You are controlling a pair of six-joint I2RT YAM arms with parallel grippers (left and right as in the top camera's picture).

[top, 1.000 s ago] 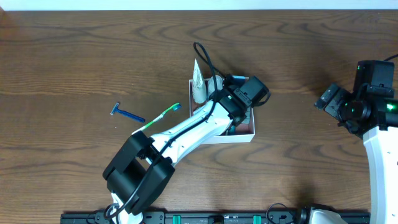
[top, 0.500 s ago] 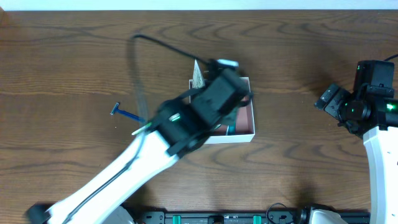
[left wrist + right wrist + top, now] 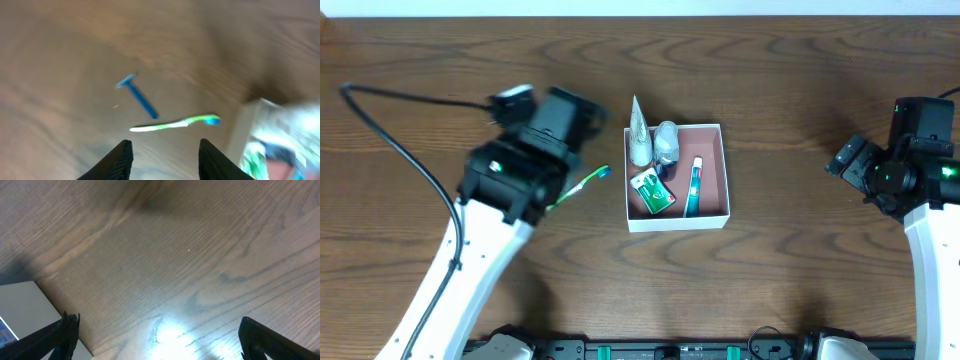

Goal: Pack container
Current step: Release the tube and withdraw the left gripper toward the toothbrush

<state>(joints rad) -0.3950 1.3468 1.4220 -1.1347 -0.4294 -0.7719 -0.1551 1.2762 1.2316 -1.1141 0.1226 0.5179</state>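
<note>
The container (image 3: 711, 212) is a shallow white-walled box with a pink-brown inside at the table's middle. In it lie a green packet (image 3: 653, 192) and a blue tube (image 3: 693, 187). A small bottle (image 3: 666, 140) stands at its back wall, and a white tube (image 3: 639, 133) leans over the back left corner. A green toothbrush (image 3: 584, 184) lies just left of it. My left gripper (image 3: 555, 125) hovers open and empty; in the left wrist view its jaws (image 3: 165, 150) stand near the toothbrush (image 3: 175, 122) and a blue razor (image 3: 137, 95). My right gripper (image 3: 848, 160) is open and empty.
The left arm covers the razor in the overhead view. The container's wall (image 3: 250, 130) shows blurred at the right of the left wrist view, and its corner (image 3: 22, 305) at the lower left of the right wrist view (image 3: 162, 340). Bare wood lies between the container and my right gripper.
My left arm has lifted out of the container and swung left over the razor and toothbrush, baring the container's contents. The right arm has not moved.
</note>
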